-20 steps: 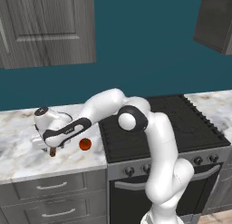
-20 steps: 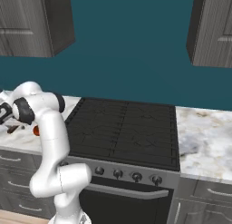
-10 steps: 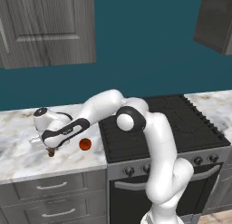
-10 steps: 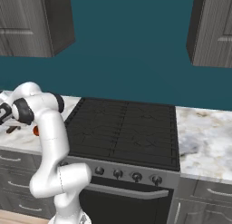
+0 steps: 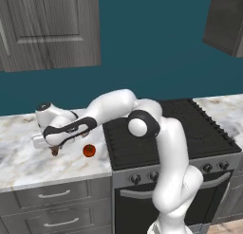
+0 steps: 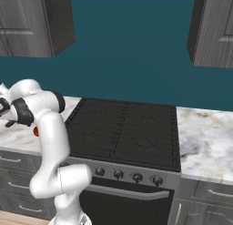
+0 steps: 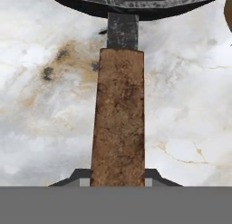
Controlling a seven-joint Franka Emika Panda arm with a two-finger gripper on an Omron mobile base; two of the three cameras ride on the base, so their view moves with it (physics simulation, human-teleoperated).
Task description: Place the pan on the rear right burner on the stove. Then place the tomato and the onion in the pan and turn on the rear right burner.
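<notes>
Pan (image 7: 136, 1) handle — between closed end effector (image 7: 117, 177) fingertips

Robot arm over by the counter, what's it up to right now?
The arm is stretched out over the marble counter left of the stove. Its gripper has its jaws shut on the brown wooden handle of the pan, which is lifted off the counter. The tomato lies on the counter close by. Nothing is on the stove's grates yet.
</notes>
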